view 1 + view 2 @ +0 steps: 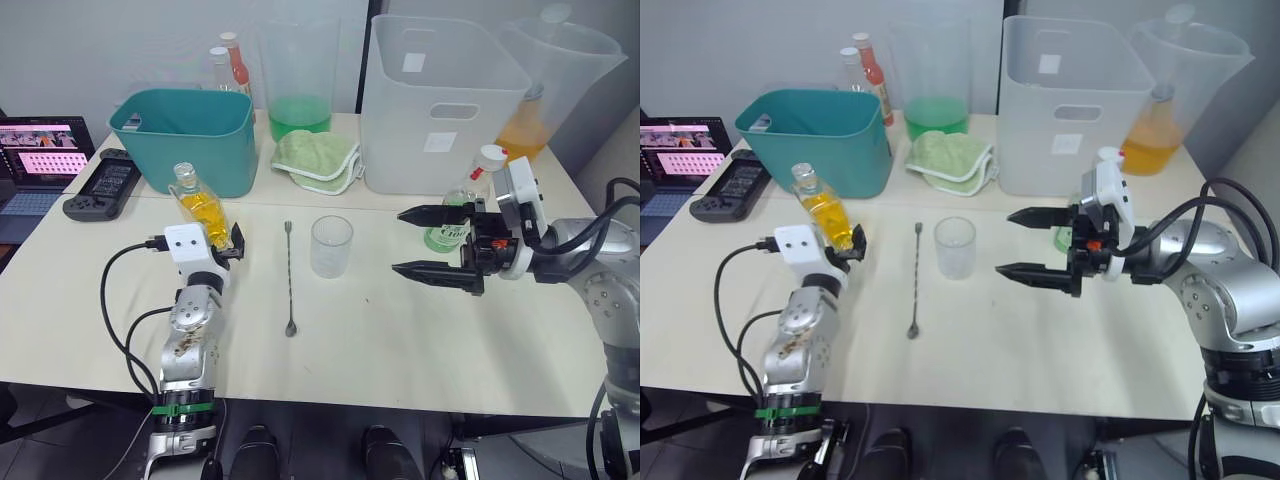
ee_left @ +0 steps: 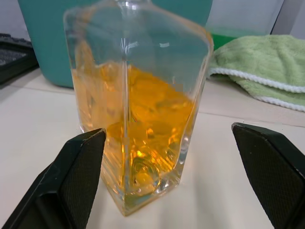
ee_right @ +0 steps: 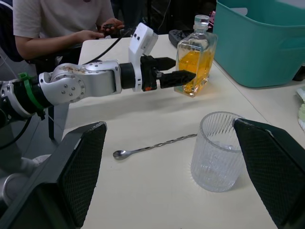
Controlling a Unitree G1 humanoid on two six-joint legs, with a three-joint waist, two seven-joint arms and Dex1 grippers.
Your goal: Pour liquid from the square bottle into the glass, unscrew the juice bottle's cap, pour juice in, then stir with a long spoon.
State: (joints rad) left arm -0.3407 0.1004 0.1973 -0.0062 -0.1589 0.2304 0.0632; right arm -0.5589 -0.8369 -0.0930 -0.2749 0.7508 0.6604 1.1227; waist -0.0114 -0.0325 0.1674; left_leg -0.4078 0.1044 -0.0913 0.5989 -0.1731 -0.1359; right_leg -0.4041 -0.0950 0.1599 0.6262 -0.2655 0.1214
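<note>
a: head views first. what do you have on your table (image 1: 400,340)?

b: you have the square bottle (image 1: 201,207) of amber liquid standing upright just ahead of your left gripper (image 1: 229,246). the ribbed glass (image 1: 331,246) stands mid-table, the long spoon (image 1: 289,280) flat between bottle and glass. the juice bottle (image 1: 457,205), green liquid, white cap, stands behind your right gripper (image 1: 435,242); its label is too small to read. at the back sit a teal bin (image 1: 185,135), a green cloth (image 1: 318,158) and a white tub (image 1: 440,105) with blank white stickers. a laptop (image 1: 38,160) at the left edge shows pink rows, unreadable.

a: left wrist?

b: the bottle fills the middle, one fingertip (image 2: 78,167) just beside its lower corner, the other well off to the far side. so your left pincer is spread wide around the bottle, gripping nothing. no label on the glass faces.

a: right wrist?

b: both pads (image 3: 86,162) sit far apart with the empty glass (image 3: 217,151) between them but not touched; your right pincer is fully spread and empty. a seated person (image 3: 57,24) is beyond the table's far end.
</note>
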